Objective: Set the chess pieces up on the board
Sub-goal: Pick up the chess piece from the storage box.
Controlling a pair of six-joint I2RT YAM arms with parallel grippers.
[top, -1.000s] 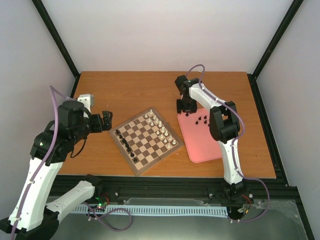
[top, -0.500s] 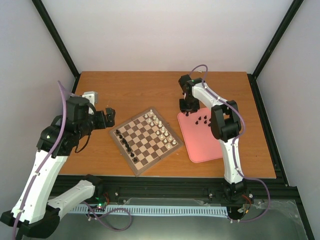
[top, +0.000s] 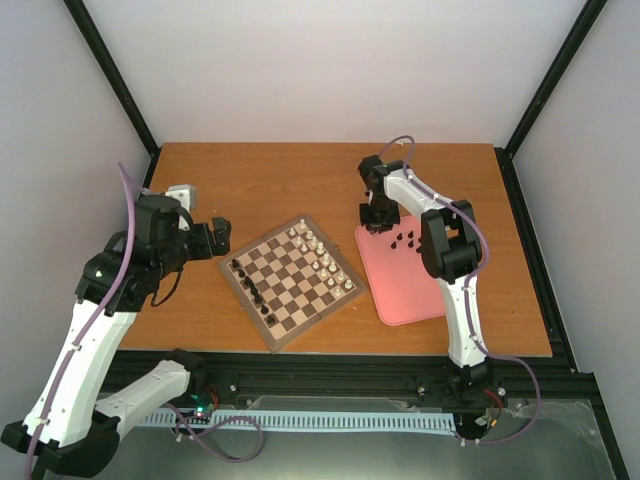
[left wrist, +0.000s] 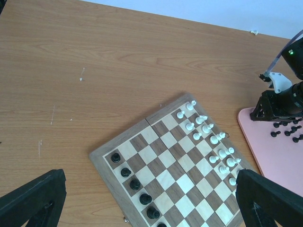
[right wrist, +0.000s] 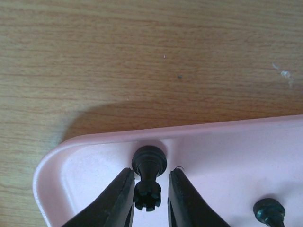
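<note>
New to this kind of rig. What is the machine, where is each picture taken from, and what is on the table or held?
Two robot arms are bolted at the near edge of the table, each with a two-finger gripper. The wide picture is from a fixed camera above and behind them; the other two from wrist cameras. On it lie a chessboard and a pink tray. White pieces line the board's far-right edge, black pieces its left edge; loose black pieces sit on the tray. The left gripper hangs open beside the board, holding nothing. The right gripper is at the tray's far corner, its fingers either side of one black piece; a gap shows, so it is not clearly gripped.
</note>
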